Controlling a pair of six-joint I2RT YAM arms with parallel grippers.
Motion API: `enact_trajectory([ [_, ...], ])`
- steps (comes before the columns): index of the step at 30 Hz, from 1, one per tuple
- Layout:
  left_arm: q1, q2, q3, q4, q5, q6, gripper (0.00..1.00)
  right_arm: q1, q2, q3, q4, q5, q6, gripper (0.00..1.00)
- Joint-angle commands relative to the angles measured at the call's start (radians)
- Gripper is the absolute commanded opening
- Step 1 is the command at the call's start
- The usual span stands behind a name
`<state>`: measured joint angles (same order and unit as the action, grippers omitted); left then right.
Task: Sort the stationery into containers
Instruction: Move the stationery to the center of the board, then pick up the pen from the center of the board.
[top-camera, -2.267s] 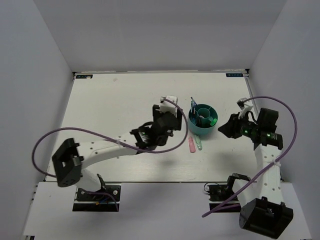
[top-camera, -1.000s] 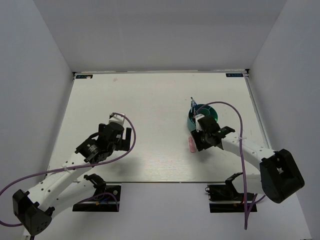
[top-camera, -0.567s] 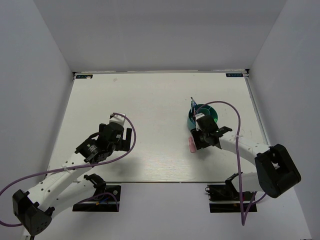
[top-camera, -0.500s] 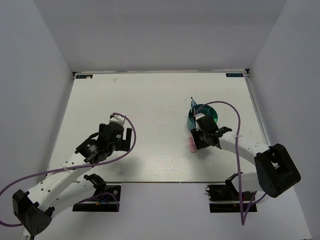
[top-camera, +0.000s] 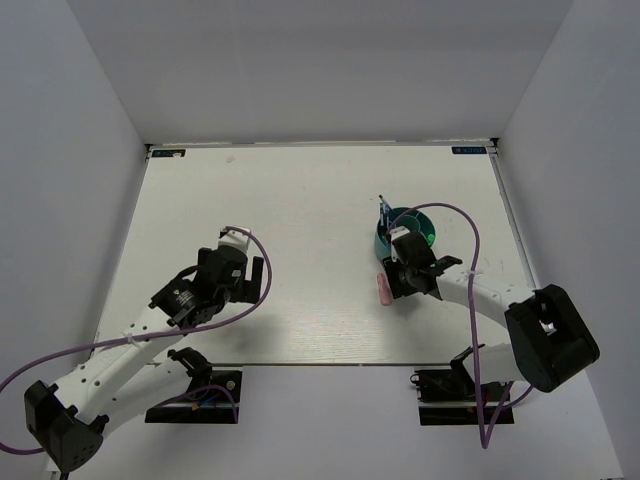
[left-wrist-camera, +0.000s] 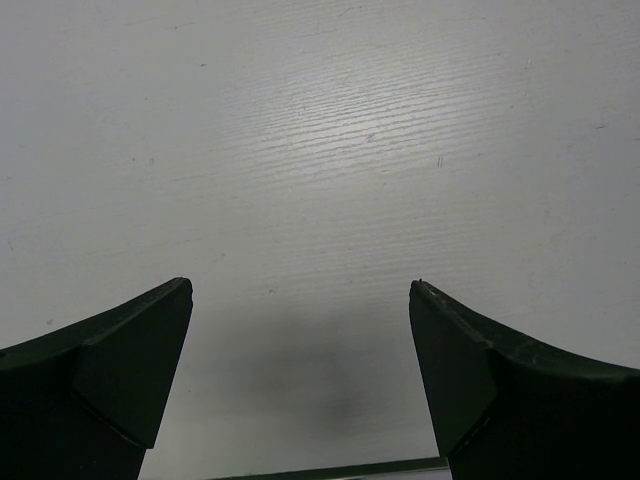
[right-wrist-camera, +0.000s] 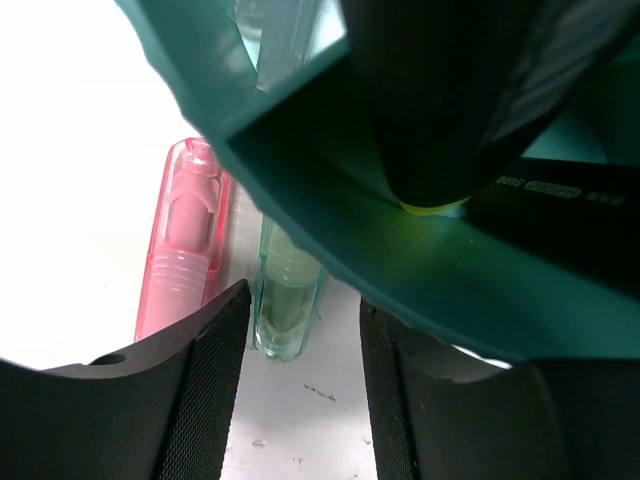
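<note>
**RIGHT GRIPPER SET OVER THE LAST MARKERS**

Swapped over in the past two seconds or so. Left gripper (left-wrist-camera: 300, 330) drawn back to the mid-left of the table (top-camera: 300, 190), fingers spread, holding nothing. Right gripper (right-wrist-camera: 300, 310) brought in from the right side to the near wall of the teal organiser (right-wrist-camera: 330, 210).

Spread astride the pale green marker (right-wrist-camera: 285, 300), not yet pinching. Pink marker (right-wrist-camera: 190, 240) just beside it, both flat on the table.

Judged: pick imminent, apparently two items left.

Already filed in the organiser: blue pens (top-camera: 385, 210) and a black highlighter (right-wrist-camera: 430, 120) with a yellow end.
</note>
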<state>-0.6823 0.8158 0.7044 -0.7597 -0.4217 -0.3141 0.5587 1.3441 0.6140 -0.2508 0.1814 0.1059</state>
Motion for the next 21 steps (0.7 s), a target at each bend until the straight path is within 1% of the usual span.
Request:
enact_trajectory([
  [1, 0.006, -0.023, -0.005, 0.002, 0.011, 0.007, 0.99, 0.004, 0.02, -0.02, 0.044, -0.01, 0.011, 0.51],
  [5, 0.006, -0.035, -0.006, 0.0, 0.008, 0.006, 0.99, 0.0, 0.017, -0.036, 0.054, -0.031, 0.012, 0.47],
  [8, 0.006, -0.038, -0.008, 0.0, 0.008, 0.006, 0.99, 0.004, -0.003, -0.057, 0.071, -0.051, 0.011, 0.38],
  [9, 0.006, -0.04, -0.006, 0.003, 0.009, 0.006, 0.99, 0.004, -0.005, -0.059, 0.067, -0.051, 0.009, 0.38],
  [14, 0.006, -0.047, -0.008, 0.003, 0.008, 0.007, 0.99, 0.001, -0.036, -0.074, 0.071, -0.056, 0.0, 0.26],
  [15, 0.006, -0.047, -0.009, 0.003, 0.008, 0.009, 0.99, 0.003, -0.042, -0.077, 0.068, -0.057, -0.003, 0.26],
  [17, 0.006, -0.046, -0.01, 0.002, 0.008, 0.007, 0.99, 0.007, -0.074, -0.083, 0.058, -0.071, -0.003, 0.22],
  [21, 0.004, -0.043, -0.01, 0.0, 0.008, 0.01, 0.99, 0.01, -0.148, -0.076, 0.021, -0.123, -0.024, 0.2],
])
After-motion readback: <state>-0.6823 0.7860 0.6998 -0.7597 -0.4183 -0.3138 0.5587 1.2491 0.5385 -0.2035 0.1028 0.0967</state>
